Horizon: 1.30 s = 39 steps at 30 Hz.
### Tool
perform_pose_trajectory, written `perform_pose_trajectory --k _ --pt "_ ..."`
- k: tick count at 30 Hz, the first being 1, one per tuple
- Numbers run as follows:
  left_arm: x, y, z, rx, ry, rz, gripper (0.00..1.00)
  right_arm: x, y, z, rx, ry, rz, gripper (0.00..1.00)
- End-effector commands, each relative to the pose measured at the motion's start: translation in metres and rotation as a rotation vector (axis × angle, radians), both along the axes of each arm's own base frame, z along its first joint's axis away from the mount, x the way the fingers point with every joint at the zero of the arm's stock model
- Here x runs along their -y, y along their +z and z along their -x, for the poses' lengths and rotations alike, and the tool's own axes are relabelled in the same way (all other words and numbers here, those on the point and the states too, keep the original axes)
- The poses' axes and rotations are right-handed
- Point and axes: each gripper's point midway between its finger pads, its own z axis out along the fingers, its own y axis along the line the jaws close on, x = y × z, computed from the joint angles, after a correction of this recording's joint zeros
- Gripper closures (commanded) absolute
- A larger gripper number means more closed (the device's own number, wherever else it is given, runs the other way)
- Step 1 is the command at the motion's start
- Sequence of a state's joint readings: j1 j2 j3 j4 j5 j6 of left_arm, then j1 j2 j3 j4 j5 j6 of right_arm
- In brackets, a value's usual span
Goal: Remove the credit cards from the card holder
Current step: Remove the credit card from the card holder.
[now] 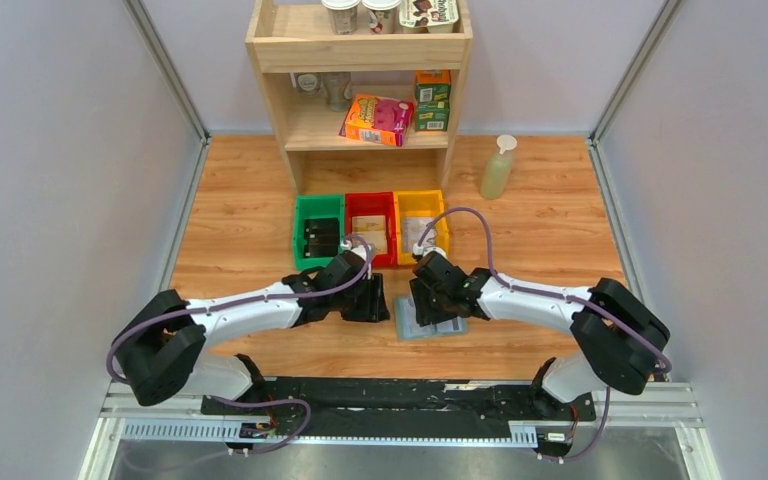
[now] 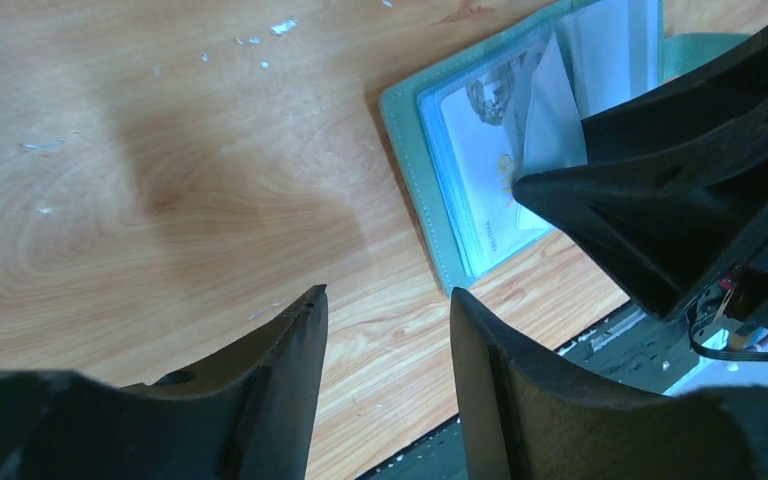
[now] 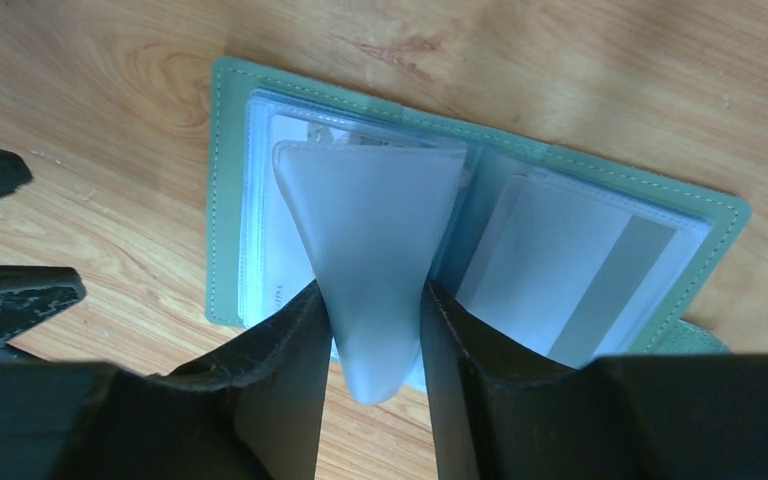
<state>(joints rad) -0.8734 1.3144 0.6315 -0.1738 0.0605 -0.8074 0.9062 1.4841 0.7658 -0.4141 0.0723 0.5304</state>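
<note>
Right pincer (image 3: 372, 300) pinches a clear sleeve (image 3: 370, 220); card holder (image 3: 225, 200) holds cards (image 3: 560, 270).

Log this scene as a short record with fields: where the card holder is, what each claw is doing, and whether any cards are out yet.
card holder: lies open and flat on the wooden table, clear pockets facing up
cards: seen inside the pockets, one with a grey stripe; none seen lying loose on the table
right claw: closed on a clear plastic sleeve of the holder, which bows between its fingers
left claw: open and empty, over bare wood beside the holder's edge
task status: no card removed yet
</note>
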Motion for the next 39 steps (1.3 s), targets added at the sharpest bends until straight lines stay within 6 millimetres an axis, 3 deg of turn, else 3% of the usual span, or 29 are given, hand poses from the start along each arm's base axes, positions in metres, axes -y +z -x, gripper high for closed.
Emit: perform_pose_trajectory --k 1,3,8,15,23,30,39 --pt "0.032 0.027 -0.009 0.036 -0.032 0.101 0.45 0.001 -0.002 0.005 -0.047 0.006 -0.096 0.59" --pt "0.039 0.03 -0.011 0.035 -0.043 0.113 0.46 0.001 -0.001 0.004 -0.067 -0.003 -0.153 0.6" --pt "0.056 0.03 -0.017 0.024 -0.082 0.118 0.63 0.004 -0.001 0.0 -0.106 -0.034 -0.264 0.62" --pt "0.077 0.003 -0.013 -0.055 -0.139 0.106 0.72 0.004 -0.002 0.001 -0.129 -0.033 -0.302 0.62" --pt "0.072 -0.027 0.002 -0.157 -0.182 0.03 0.75 0.012 -0.002 -0.005 -0.111 -0.079 -0.252 0.61" --pt "0.064 -0.04 0.008 -0.183 -0.191 -0.01 0.77 0.033 0.006 -0.015 -0.049 -0.169 -0.156 0.54" --pt "0.062 -0.044 0.009 -0.195 -0.196 -0.019 0.78 0.08 0.025 -0.029 0.096 -0.277 0.067 0.48"
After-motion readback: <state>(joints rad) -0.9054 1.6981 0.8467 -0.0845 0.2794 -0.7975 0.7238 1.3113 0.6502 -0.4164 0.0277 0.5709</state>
